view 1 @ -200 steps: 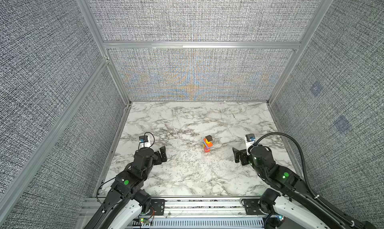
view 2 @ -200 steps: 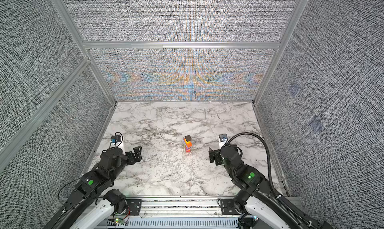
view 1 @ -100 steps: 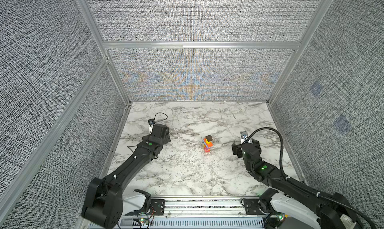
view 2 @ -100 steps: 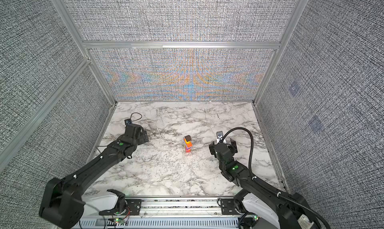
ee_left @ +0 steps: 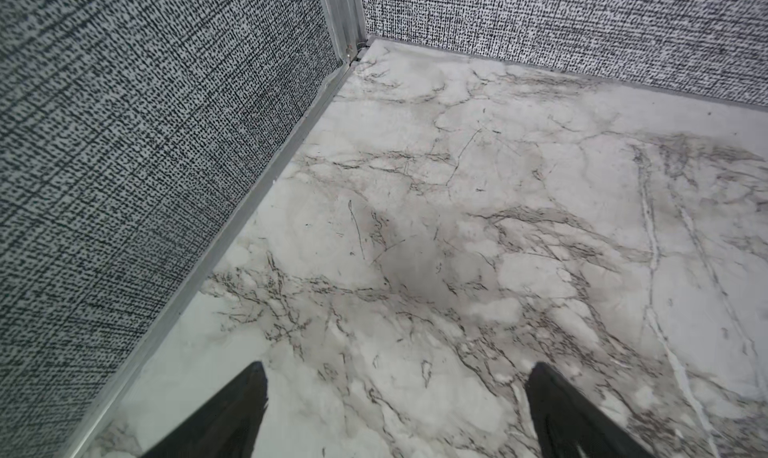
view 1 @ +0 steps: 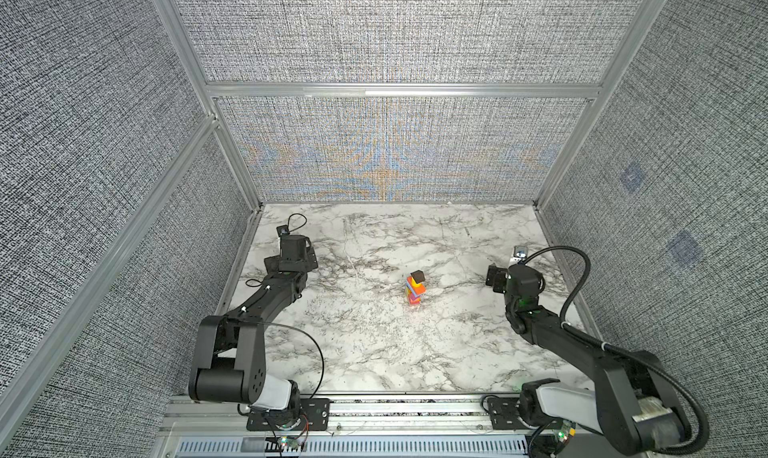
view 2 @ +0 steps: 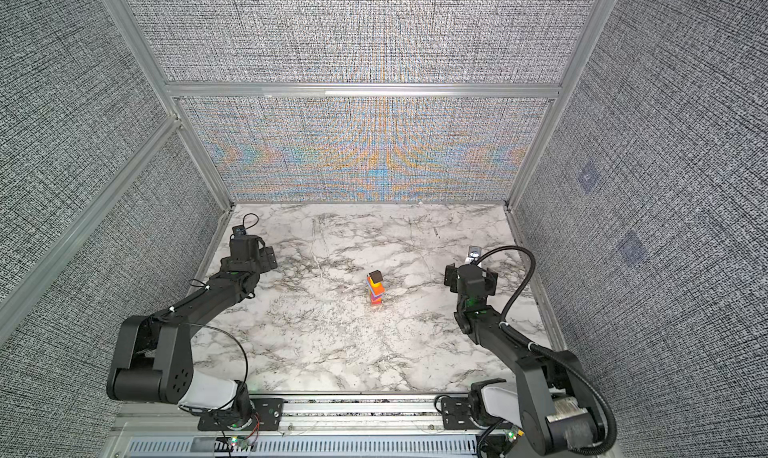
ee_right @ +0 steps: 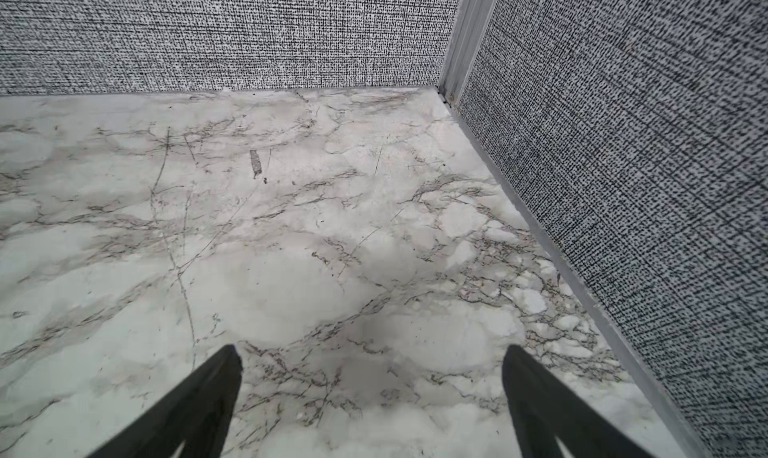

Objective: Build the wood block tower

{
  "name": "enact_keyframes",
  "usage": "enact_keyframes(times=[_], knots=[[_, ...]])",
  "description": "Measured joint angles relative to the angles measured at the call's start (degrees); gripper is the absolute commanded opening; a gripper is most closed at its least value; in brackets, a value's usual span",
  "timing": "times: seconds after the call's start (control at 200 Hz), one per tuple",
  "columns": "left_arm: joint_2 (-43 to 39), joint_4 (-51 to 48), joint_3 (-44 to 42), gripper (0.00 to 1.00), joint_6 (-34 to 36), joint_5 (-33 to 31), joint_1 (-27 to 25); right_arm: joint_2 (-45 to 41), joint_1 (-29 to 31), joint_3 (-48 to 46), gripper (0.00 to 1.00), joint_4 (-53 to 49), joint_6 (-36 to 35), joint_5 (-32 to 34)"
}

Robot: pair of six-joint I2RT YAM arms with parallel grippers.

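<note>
While the tower (view 1: pixel 415 290) is standing unattended: both arms are now stretching outward and away from it, having left the higher pose nearer the tower that they were holding a second ago
Tower position: it is sitting a little right of the middle of the marble desk (view 1: pixel 365 352) in both top views, well apart from either arm, and staying on the same spot as before
Tower makeup: a dark brown block (view 2: pixel 375 275) is capping an orange slab (view 2: pixel 377 287) over narrower coloured blocks, the lowest ones being too small to name
Left end effector (ee_left: pixel 399 377): its fingers are standing spread wide and gripping nothing, hovering over bare marble and facing the far left corner
Right end effector (ee_right: pixel 372 354): it is likewise spread and empty, facing the far right corner
Meaning for the task: the stacking is looking finished, and the arms seem to be clearing off rather than fetching another piece
</note>
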Motion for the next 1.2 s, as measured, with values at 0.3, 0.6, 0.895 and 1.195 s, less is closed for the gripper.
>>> enact_keyframes(times=[0.3, 0.6, 0.895, 1.195], knots=[[-1.5, 10.5, -8.5, 0.99, 4.2, 6.1, 5.0, 11.1, -0.6, -0.9, 0.99, 11.8, -4.3, -1.1], [-1.8, 28.7, -21.7, 0.99, 8.2, 7.8, 1.4, 12.8, 3.0, -9.0, 0.99, 26.1, -9.1, -1.4], [-2.6, 51.7, -34.0, 0.99, 12.2, 1.4, -3.9, 17.1, 9.7, -15.3, 0.99, 45.1, -15.3, 2.9], [4.7, 67.5, -37.9, 0.99, 16.6, 5.7, -4.8, 18.2, 9.4, -14.8, 0.99, 49.7, -17.8, 3.2]])
